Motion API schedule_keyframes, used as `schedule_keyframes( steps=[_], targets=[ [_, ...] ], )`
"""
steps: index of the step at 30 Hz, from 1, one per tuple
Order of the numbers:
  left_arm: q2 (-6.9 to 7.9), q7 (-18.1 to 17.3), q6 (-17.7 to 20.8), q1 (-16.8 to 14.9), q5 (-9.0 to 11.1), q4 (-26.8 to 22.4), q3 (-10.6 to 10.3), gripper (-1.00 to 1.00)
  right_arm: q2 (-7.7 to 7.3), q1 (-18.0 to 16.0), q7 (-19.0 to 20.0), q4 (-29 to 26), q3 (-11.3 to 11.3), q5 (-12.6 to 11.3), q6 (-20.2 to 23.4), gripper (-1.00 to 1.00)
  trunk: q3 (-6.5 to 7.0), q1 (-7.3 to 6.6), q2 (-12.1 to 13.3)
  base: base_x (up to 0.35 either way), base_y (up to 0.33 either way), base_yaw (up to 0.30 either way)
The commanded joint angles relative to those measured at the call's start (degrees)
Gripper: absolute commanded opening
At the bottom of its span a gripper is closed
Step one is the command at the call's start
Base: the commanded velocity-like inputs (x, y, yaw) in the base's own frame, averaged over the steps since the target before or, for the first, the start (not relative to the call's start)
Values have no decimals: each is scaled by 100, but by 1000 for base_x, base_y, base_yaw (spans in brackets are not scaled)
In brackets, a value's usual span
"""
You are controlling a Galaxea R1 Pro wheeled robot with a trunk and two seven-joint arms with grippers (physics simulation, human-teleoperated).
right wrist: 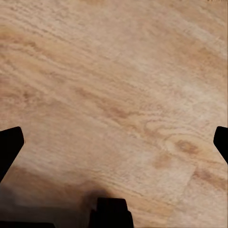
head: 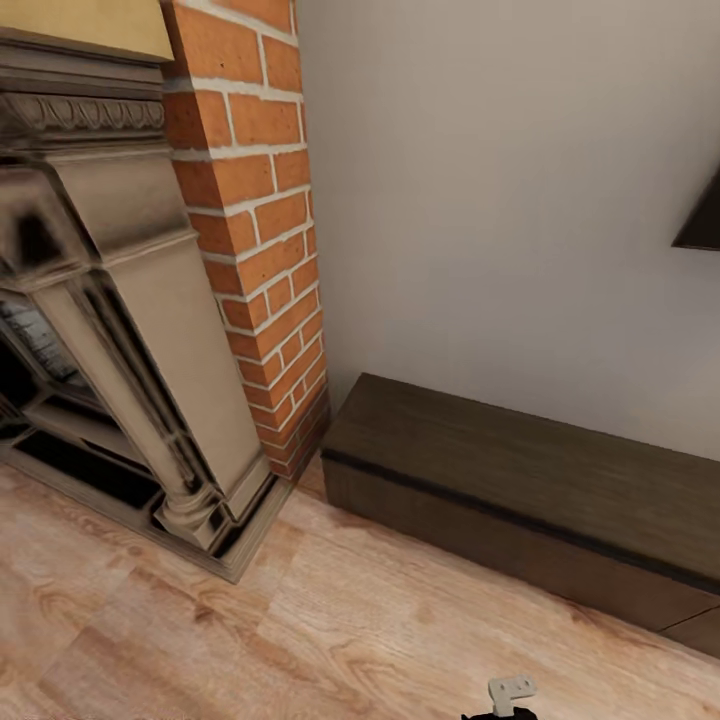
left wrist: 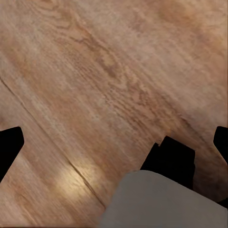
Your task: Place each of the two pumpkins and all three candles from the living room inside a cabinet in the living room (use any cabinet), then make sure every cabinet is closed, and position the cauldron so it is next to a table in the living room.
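The cabinet (head: 520, 480), a long low dark-brown wood unit, stands against the pale wall at the right of the head view, and its flat fronts look shut. The pumpkins, candles, cauldron and table are out of view. My left gripper (left wrist: 114, 142) hangs open over bare wood floor, its black fingertips (left wrist: 9, 147) far apart with nothing between them. My right gripper (right wrist: 114, 145) is likewise open above the floor and empty, with its fingertips (right wrist: 9, 149) at the frame's edges.
A stone fireplace surround (head: 110, 330) with a red brick column (head: 260, 230) fills the left, its base jutting onto the wood floor (head: 300, 620). A dark flat object's corner (head: 702, 215) hangs on the wall above the cabinet. Part of my own body (head: 512, 692) shows low in the head view.
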Motion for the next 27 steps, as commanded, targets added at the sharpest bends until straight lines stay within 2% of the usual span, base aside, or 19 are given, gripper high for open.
schedule_keyframes(
  steps=[1, 25, 27],
  targets=[
    [1, 0, 1, 2, 0, 3, 3, 100, 8, 14, -1, 0, 0, -1, 0, 100, 8, 0, 0, 0, 0, 171],
    [3, 26, 16, 4, 5, 14, 8, 100, 18, 26, -10, -18, 9, 66, -9, 100, 197, 0, 0, 0, 0, 170],
    [8, 7, 12, 80, 2, 25, 8, 100, -3, 26, -10, -27, 9, 53, -9, 100, 212, 0, 0, 0, 0, 191]
  ],
)
